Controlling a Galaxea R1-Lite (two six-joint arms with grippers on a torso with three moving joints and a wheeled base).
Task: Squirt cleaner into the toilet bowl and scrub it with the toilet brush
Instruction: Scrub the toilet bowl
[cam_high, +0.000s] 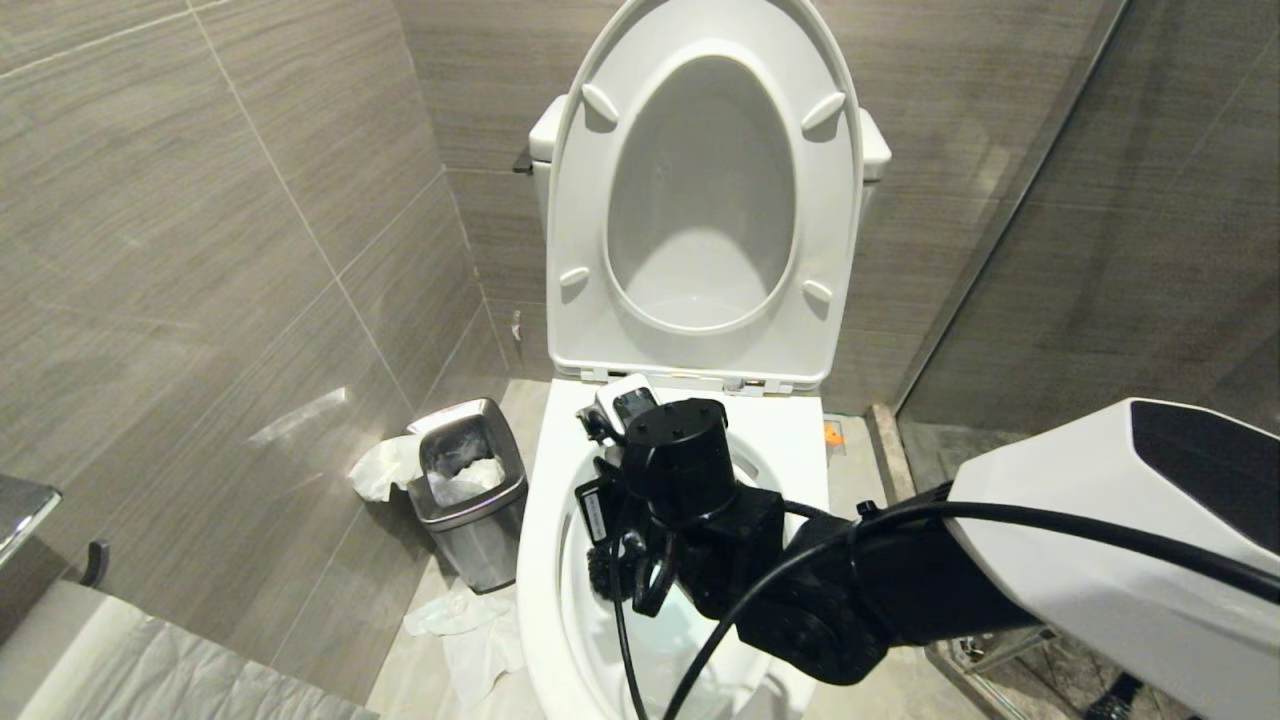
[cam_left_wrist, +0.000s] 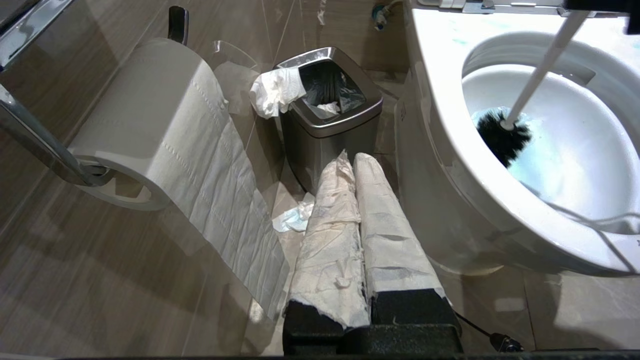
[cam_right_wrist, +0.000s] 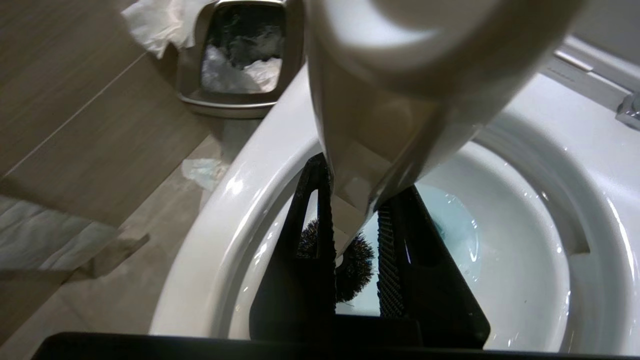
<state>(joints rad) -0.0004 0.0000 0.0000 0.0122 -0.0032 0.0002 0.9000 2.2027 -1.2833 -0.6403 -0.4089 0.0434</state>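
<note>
**Scrubbing the left wall of the bowl**

Gripping the toilet brush (cam_right_wrist: 352, 220) by its pale handle, the right gripper (cam_right_wrist: 356, 235) has its two black fingers clamped on the stick, above the toilet bowl (cam_high: 545, 520). The handle slants down from the gripper into the basin, and the dark bristle head (cam_left_wrist: 502, 135) sits low on the bowl's left inner wall, at the edge of the water. Whether the bristles press the ceramic or only brush it is hard to tell from these views.

The cleaner (cam_left_wrist: 542, 165) shows as a turquoise tint in the water just beside the bristle head, with faint streaks on the rim near the hinges. The seat and lid (cam_high: 705, 190) stand raised behind the bowl.

To do this step well, the bristles should probably stay against the wall and sweep around under the rim, carrying the tinted water up onto the ceramic, with the grip firm so the thin stick does not twist.

The left gripper (cam_left_wrist: 356, 210), its paper-wrapped fingers pressed together and holding nothing, hangs parked beside the bowl's left flank, pointing towards the steel waste bin (cam_left_wrist: 330, 117) near the bowl. A toilet paper roll (cam_left_wrist: 150, 115) hangs further left of the bowl.
</note>
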